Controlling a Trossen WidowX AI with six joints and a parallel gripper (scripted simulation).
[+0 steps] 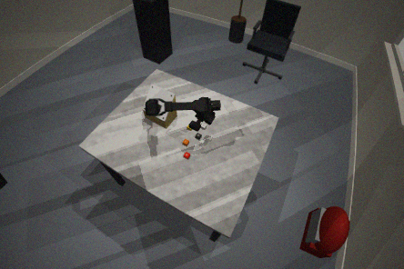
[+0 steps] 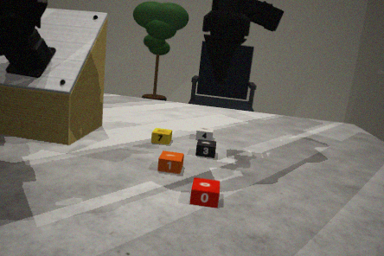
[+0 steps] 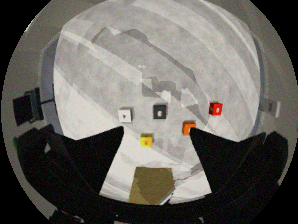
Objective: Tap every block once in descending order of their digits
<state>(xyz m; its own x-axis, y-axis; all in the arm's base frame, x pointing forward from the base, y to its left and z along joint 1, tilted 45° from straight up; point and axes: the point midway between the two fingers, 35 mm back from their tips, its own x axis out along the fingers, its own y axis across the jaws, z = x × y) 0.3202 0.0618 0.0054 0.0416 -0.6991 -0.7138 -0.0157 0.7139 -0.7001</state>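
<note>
On the pale, streaky, flat desk (image 1: 218, 193) (image 2: 130, 227) (image 3: 115, 60): a little yellow block, number 7 (image 1: 189, 127) (image 2: 161, 137) (image 3: 146, 140), near a white block, number 4 (image 1: 203, 125) (image 2: 204, 134) (image 3: 125, 115). Probably now on the way to 4, with 7 maybe done; can't tell for sure. Next, line up over white, touch softly, lift, then on to the black block, number 3 (image 1: 198, 136) (image 2: 206, 149) (image 3: 159, 111). Up above, a black gripper (image 1: 195, 125) (image 2: 222, 77) (image 3: 157, 131), almost fully open, holding nothing. Farther off, a slanted stand with grainy brown wood sides (image 1: 169, 121) (image 2: 86, 92) (image 3: 152, 182).

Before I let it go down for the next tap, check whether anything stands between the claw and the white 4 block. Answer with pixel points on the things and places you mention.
Nothing visible stands between the claw (image 2: 222, 77) (image 3: 157, 131) and the white 4 block (image 2: 204, 134) (image 3: 125, 115). In the exterior view the black 3 block (image 2: 206, 149) (image 3: 159, 112) sits close in front, beside the descent.
</note>
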